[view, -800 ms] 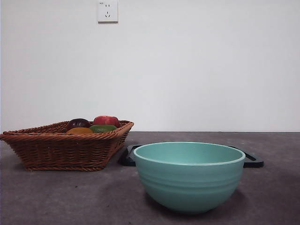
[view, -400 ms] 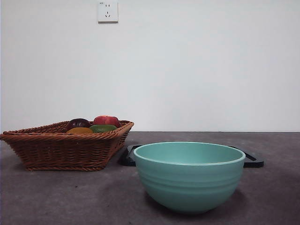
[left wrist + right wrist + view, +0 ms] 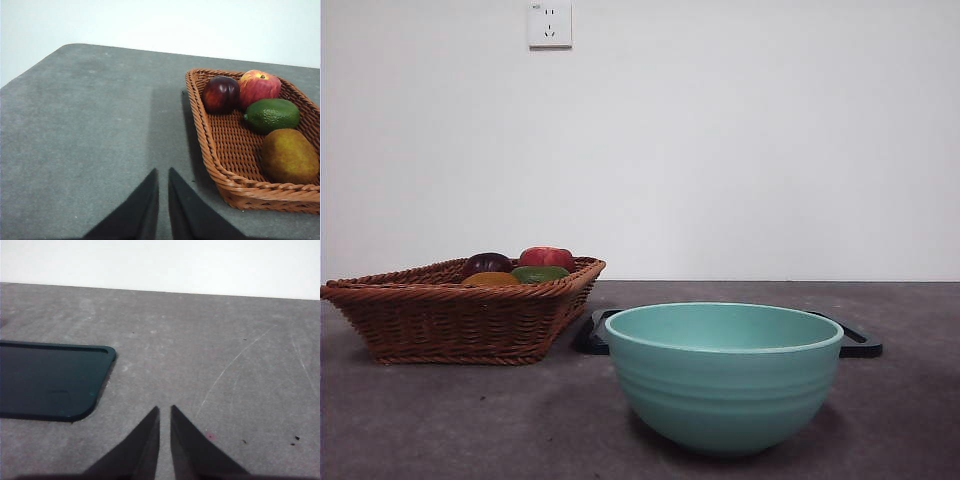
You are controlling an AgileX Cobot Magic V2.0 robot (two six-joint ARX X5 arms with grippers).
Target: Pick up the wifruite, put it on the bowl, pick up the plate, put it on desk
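Wifruite point(image 3: 290, 156) lies in the wicker basket point(image 3: 210, 140), at the near end of its row, orange-brown, matte. Next to it the green fruit point(image 3: 271, 114), then the red apple point(image 3: 259, 86) and the dark purple fruit point(image 3: 220, 93) side by side at the far end. From the front only the wifruite's top point(image 3: 491, 279) peeks over the basket rim point(image 3: 460, 325).

Teal bowl point(image 3: 724, 375) stands upright on the tabletop point(image 3: 470, 420), nearer the front camera than the basket and apart from it. Dark plate point(image 3: 50, 380) lies flat behind the bowl; its ends show on either side.

My left claw point(image 3: 163, 175) hovers over bare tabletop just beside the basket, tips nearly pressed together, pinching nothing. My right claw point(image 3: 164, 412) hangs near the plate's corner, tips likewise nearly together, holding nothing.
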